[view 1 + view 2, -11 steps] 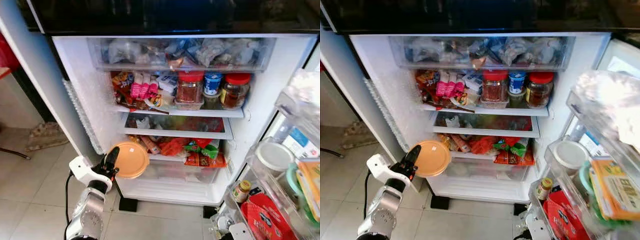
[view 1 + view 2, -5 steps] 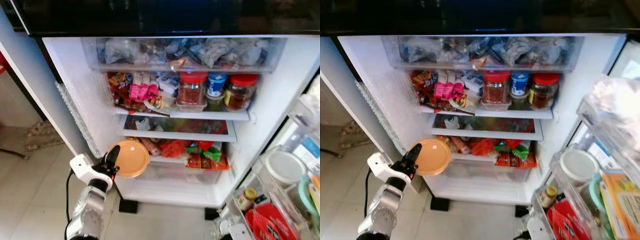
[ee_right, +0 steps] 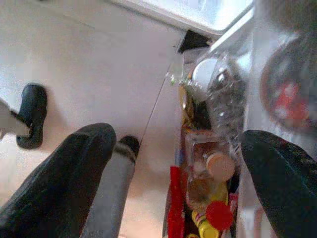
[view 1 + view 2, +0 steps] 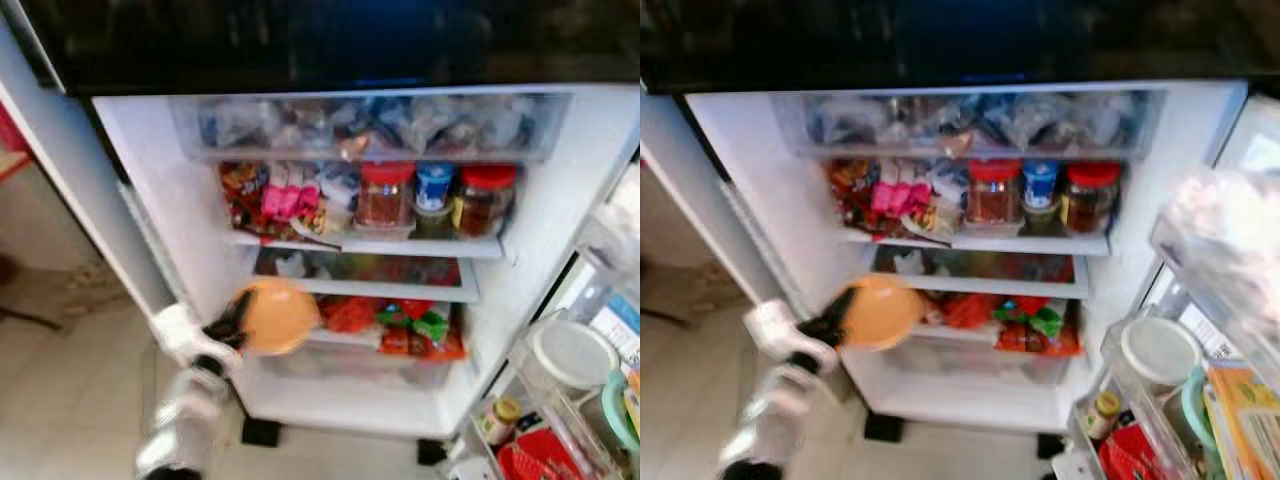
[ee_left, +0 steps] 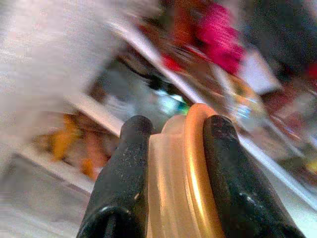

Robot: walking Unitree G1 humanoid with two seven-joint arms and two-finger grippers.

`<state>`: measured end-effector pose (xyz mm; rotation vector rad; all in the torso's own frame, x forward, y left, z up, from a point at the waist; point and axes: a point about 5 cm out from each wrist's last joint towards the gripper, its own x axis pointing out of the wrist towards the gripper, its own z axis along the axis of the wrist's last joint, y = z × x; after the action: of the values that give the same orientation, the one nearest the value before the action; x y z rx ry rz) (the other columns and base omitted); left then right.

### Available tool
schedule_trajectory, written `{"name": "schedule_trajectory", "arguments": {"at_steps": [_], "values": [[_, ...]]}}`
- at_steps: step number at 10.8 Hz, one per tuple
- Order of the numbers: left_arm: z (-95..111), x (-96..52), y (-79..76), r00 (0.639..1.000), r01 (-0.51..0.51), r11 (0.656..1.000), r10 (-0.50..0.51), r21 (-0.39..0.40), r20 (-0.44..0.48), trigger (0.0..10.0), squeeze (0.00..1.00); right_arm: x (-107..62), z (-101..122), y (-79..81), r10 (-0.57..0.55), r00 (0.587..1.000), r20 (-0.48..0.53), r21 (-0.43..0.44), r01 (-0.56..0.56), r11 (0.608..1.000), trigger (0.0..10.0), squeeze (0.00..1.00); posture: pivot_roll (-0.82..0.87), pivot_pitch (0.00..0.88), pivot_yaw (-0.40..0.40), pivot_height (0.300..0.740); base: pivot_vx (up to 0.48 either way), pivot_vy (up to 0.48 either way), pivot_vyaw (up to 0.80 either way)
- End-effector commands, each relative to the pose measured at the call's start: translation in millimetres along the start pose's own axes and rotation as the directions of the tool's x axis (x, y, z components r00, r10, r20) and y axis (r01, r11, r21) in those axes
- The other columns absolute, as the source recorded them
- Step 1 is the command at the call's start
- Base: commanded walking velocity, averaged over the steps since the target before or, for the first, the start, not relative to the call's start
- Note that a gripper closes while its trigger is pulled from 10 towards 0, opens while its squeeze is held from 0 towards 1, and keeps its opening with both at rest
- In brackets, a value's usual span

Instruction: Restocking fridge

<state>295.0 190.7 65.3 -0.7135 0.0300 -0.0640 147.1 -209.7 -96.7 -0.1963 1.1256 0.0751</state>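
Left tool (image 5: pixel 171 163) pinched orange-lidded container (image 4: pixel 275 316) edgewise before packed fridge shelf (image 4: pixel 375 290); thin rim grip risked slipping. Right tool (image 3: pixel 173 168) spread, idle.

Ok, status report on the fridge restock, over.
Left gripper shut on orange-lidded container, held at open fridge's lower shelf. Right gripper open, idle by the door bins. Shelf crowded with packets.

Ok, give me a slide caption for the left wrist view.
Left gripper clamps an orange-lidded container edge-on before blurred fridge shelves.
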Motion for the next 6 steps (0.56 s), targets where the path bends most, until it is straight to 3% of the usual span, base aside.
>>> {"name": "schedule_trajectory", "arguments": {"at_steps": [1,6], "values": [[-2.7,1.0,-0.9,1.0,-0.002,1.0,0.002,-0.01,-0.008,10.0,0.0,0.1,18.0,-9.8,-0.036,0.997,0.068,-0.002,0.036,0.999,10.0,0.0,-0.06,0.0,0.03,0.74,0.315,0.0,0.0],[-6.5,-0.5,-0.5,1.0,0.005,1.0,-0.005,-0.024,-0.029,10.0,0.0,0.0,18.1,-10.4,-0.04,0.997,0.07,0.017,0.039,0.999,10.0,0.0,-0.05,0.0,0.025,0.74,0.313,0.0,0.0]]}}
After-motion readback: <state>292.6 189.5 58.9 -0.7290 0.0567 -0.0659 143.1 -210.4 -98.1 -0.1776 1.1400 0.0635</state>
